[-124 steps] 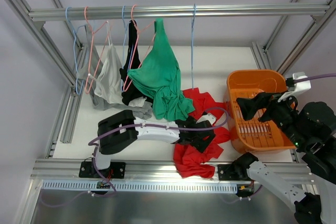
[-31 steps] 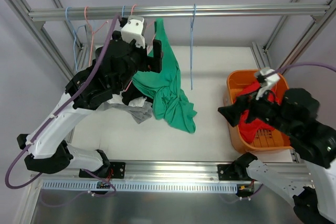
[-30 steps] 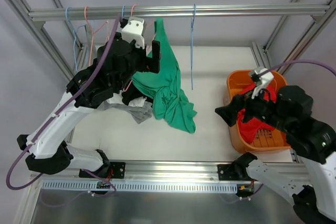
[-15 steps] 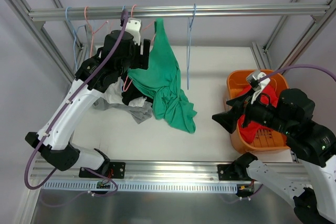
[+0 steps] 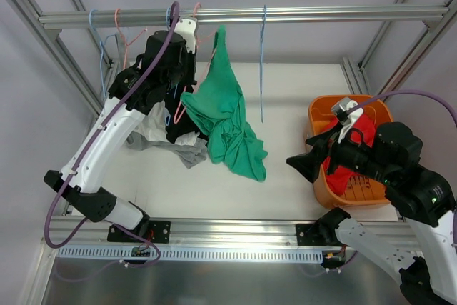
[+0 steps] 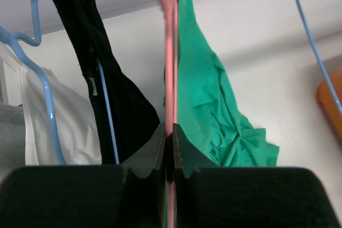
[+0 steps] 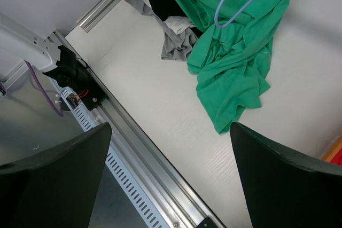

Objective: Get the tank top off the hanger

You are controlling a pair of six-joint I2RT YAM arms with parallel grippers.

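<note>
The green tank top [image 5: 223,108] hangs from a pink hanger [image 5: 178,111] on the overhead rail [image 5: 321,13], with its lower part bunched on the white table. My left gripper [image 5: 187,62] is raised just under the rail. In the left wrist view it [image 6: 170,132] is shut on the pink hanger [image 6: 170,52], with the green tank top [image 6: 214,100] just behind to the right. My right gripper [image 5: 303,164] hovers open and empty over the left rim of the basket. In the right wrist view it [image 7: 171,132] looks down at the green tank top [image 7: 240,62].
A black top [image 6: 107,94] on a blue hanger [image 6: 43,78] and white and grey garments [image 5: 153,116] hang left of the green one. An empty blue hanger [image 5: 261,62] hangs to its right. An orange basket [image 5: 335,108] holding a red garment [image 5: 360,133] stands at the right.
My left gripper has risen toward the rail and shut on the pink hanger. My right gripper drifted slightly left, still open.
</note>
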